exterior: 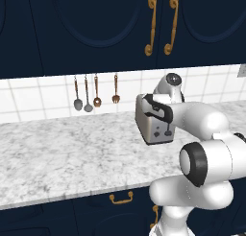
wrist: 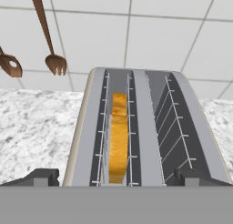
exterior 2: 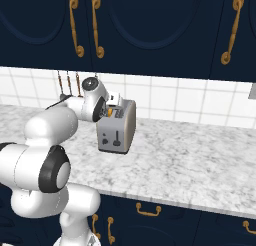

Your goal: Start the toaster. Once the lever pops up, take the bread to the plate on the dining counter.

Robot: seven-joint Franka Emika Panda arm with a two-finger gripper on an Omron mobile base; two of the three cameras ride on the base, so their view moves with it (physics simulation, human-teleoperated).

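Overhead, end effector [wrist: 116, 176] released above toaster [wrist: 141, 127], bread [wrist: 118, 139] upright, edge-on lengthwise in its left slot.

The arm [exterior: 206, 148] is built of fat, glossy white segments, rounded like bent pipes, with smooth shells. Dark, near-black rings and round caps mark its joints, one broad black disc facing out at the elbow. Its hand ends in small dark grey finger tips [wrist: 43, 176].
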